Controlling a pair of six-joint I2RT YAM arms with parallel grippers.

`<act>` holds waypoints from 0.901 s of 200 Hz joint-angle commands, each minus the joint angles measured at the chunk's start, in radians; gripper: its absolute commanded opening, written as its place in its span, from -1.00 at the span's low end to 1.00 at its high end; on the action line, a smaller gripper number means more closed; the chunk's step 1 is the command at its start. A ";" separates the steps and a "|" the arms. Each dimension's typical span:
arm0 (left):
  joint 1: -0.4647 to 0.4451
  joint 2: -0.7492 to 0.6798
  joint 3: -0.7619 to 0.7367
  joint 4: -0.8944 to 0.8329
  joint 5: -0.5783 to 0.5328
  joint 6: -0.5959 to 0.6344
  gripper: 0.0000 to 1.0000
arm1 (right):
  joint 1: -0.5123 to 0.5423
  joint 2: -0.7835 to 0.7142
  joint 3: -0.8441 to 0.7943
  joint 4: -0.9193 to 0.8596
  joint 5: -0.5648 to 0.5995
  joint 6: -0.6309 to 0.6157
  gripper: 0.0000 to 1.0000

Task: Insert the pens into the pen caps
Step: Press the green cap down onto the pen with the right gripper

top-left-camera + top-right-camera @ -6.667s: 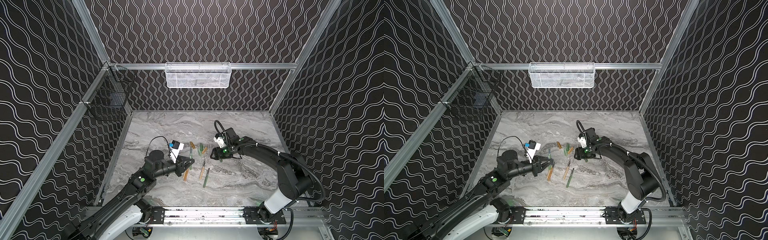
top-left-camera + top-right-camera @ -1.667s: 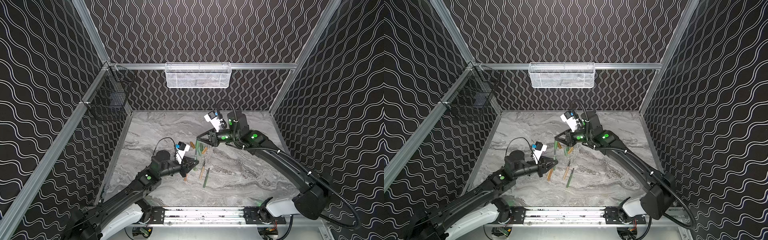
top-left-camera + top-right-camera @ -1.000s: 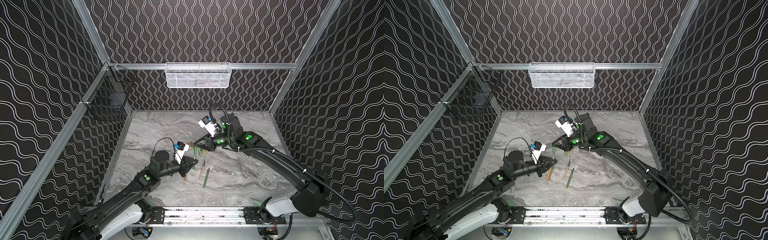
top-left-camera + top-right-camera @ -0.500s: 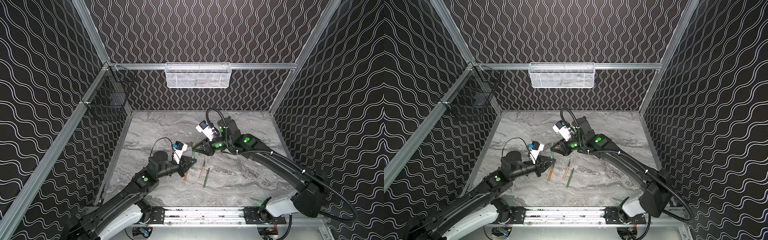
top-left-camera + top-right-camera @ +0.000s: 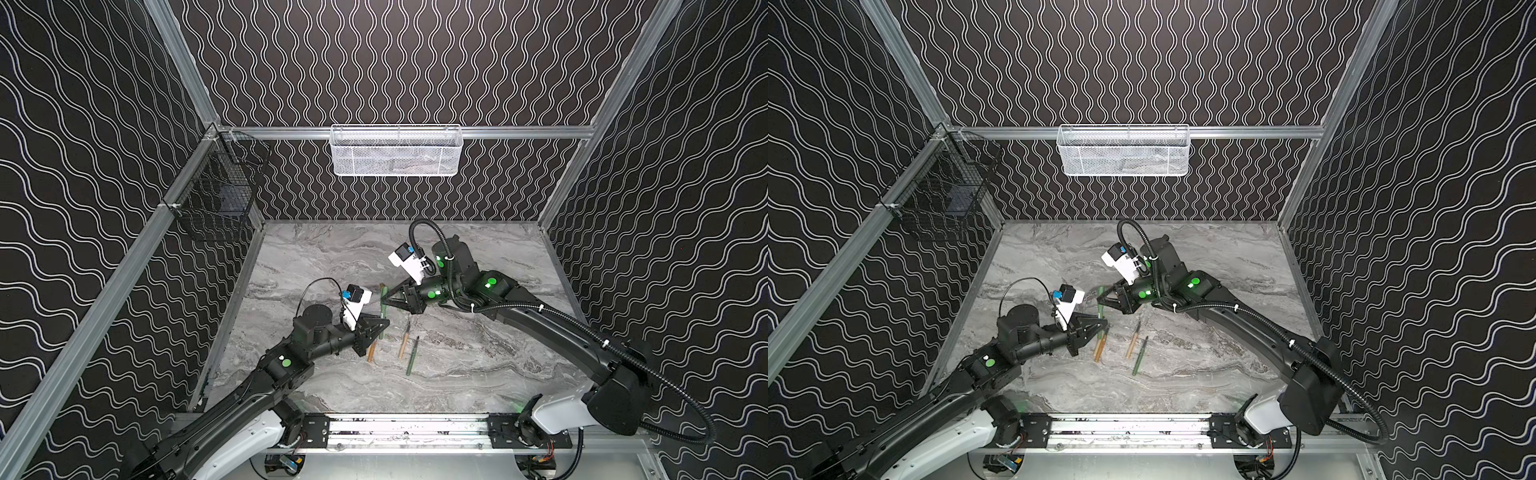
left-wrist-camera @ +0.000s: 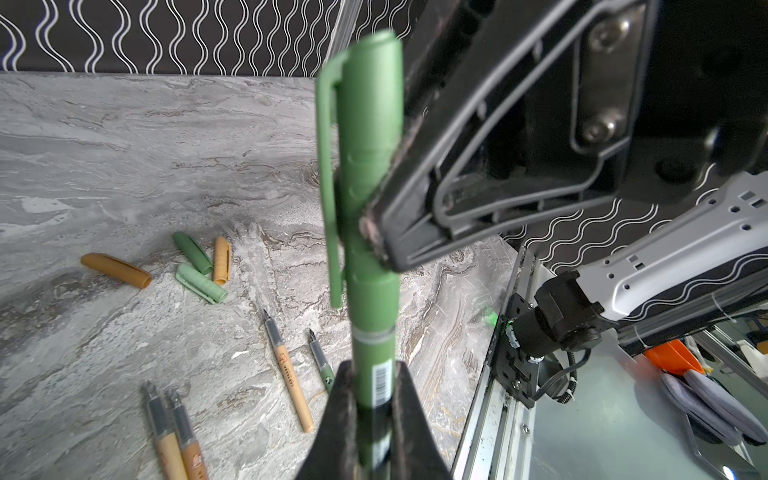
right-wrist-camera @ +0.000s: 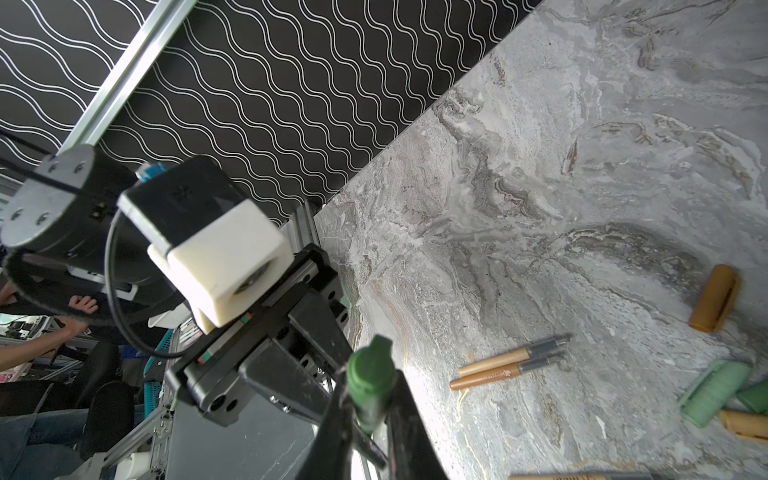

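Left wrist view: my left fingers [image 6: 338,415] clamp the green pen [image 6: 372,365] above the desk [image 6: 124,166]; right fingers [image 6: 415,199] pinch the green cap [image 6: 365,124], already over its tip. Next, I judge: press coaxially until seated, then release.

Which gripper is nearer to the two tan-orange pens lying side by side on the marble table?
Left. The left gripper, shut on a green pen, is right beside the two tan-orange pens. The right gripper, shut on that pen's green cap, is farther back.
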 commanded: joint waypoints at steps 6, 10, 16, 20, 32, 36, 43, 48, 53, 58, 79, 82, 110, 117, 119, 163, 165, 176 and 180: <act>0.000 -0.009 0.017 0.151 -0.032 0.031 -1.00 | 0.013 0.015 -0.006 -0.059 0.006 0.011 -0.98; 0.001 -0.010 0.018 0.155 -0.035 0.033 -1.00 | 0.015 0.017 -0.006 -0.062 0.006 0.011 -0.98; 0.001 -0.014 0.021 0.167 -0.039 0.036 -1.00 | 0.016 0.022 -0.006 -0.065 0.006 0.012 -0.99; 0.000 -0.017 0.021 0.176 -0.044 0.040 -1.00 | 0.017 0.025 -0.006 -0.068 0.004 0.013 -0.99; 0.000 -0.035 0.020 0.200 -0.061 0.049 -1.00 | 0.021 0.030 -0.008 -0.078 0.003 0.016 -1.00; 0.001 -0.041 0.017 0.209 -0.069 0.053 -1.00 | 0.021 0.031 -0.009 -0.080 0.001 0.017 -1.00; 0.001 -0.057 0.011 0.230 -0.083 0.059 -1.00 | 0.021 0.034 -0.013 -0.081 0.004 0.025 -1.00; 0.001 -0.068 0.006 0.244 -0.091 0.067 -1.00 | 0.021 0.035 -0.016 -0.083 0.008 0.029 -1.00; 0.001 -0.080 0.001 0.257 -0.099 0.074 -1.00 | 0.022 0.038 -0.020 -0.083 0.009 0.034 -1.00; 0.001 -0.092 -0.003 0.269 -0.109 0.082 -1.00 | 0.021 0.039 -0.026 -0.081 0.003 0.038 -1.00; 0.001 -0.112 0.003 0.283 -0.103 0.128 -1.00 | 0.024 0.048 -0.048 -0.070 -0.033 0.060 -1.00; 0.000 -0.111 0.008 0.280 -0.098 0.135 -1.00 | 0.025 0.049 -0.051 -0.068 -0.035 0.061 -1.00; 0.000 -0.106 0.041 0.267 -0.046 0.182 -1.00 | 0.043 0.049 -0.079 -0.046 -0.051 0.084 -1.00; 0.001 -0.111 0.037 0.281 -0.024 0.196 -1.00 | 0.050 0.045 -0.087 -0.039 -0.053 0.091 -1.00; 0.001 -0.115 0.035 0.288 -0.013 0.200 -1.00 | 0.051 0.043 -0.090 -0.037 -0.053 0.093 -1.00; 0.000 -0.120 0.036 0.337 0.014 0.233 -1.00 | 0.081 0.034 -0.143 -0.011 -0.049 0.131 -1.00; 0.001 -0.118 0.039 0.339 0.016 0.234 -1.00 | 0.082 0.035 -0.147 -0.008 -0.050 0.133 -1.00; 0.000 -0.106 0.049 0.350 0.026 0.242 -1.00 | 0.092 0.034 -0.162 0.007 -0.054 0.146 -1.00; 0.001 -0.104 0.051 0.357 0.027 0.242 -1.00 | 0.096 0.036 -0.167 0.010 -0.056 0.150 -1.00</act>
